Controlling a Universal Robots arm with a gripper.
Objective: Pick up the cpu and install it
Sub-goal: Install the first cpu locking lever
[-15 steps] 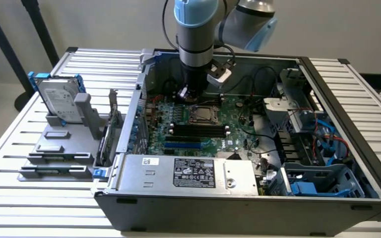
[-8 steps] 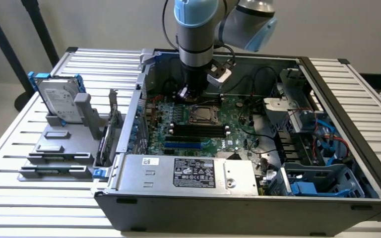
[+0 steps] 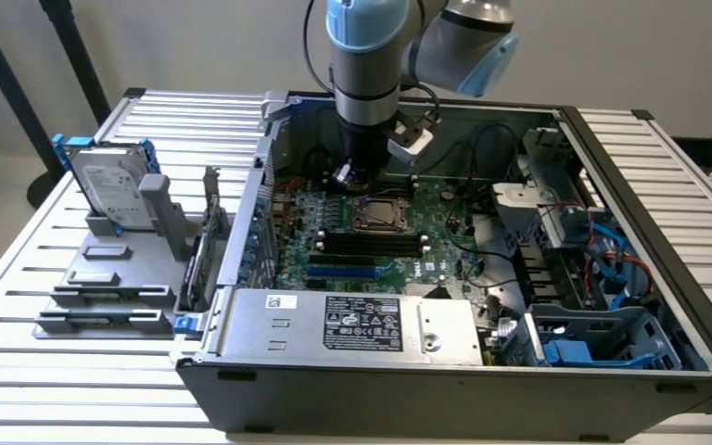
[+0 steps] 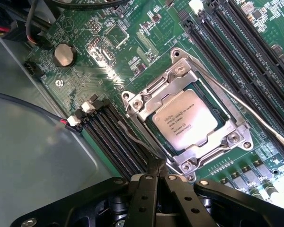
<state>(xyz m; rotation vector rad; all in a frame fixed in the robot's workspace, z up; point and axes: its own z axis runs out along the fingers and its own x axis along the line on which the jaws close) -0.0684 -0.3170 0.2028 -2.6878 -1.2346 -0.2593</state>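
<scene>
Table (image 3: 34,278): we see a slatted top under everything.
Case (image 3: 634,176): open and lying flat at the table's centre.
Arm (image 3: 366,56): in the exterior view it enters the case from 12 o'clock.
Board (image 3: 443,199): green, on the case floor.
Box (image 3: 356,324): silver with a black label, at 6 o'clock of the board.
Drive (image 3: 115,190): upright in a grey stand, outside the case at its 9 o'clock.
Gripper (image 3: 353,176) (image 4: 156,171): jaws together with nothing between them. We place it just beside the socket, at its 11 o'clock in the exterior view.
Socket (image 4: 144,106): metal frame, mid-board.
Cpu (image 4: 184,120) (image 3: 381,213): flat in the socket, silver top up, clear of the gripper.
</scene>
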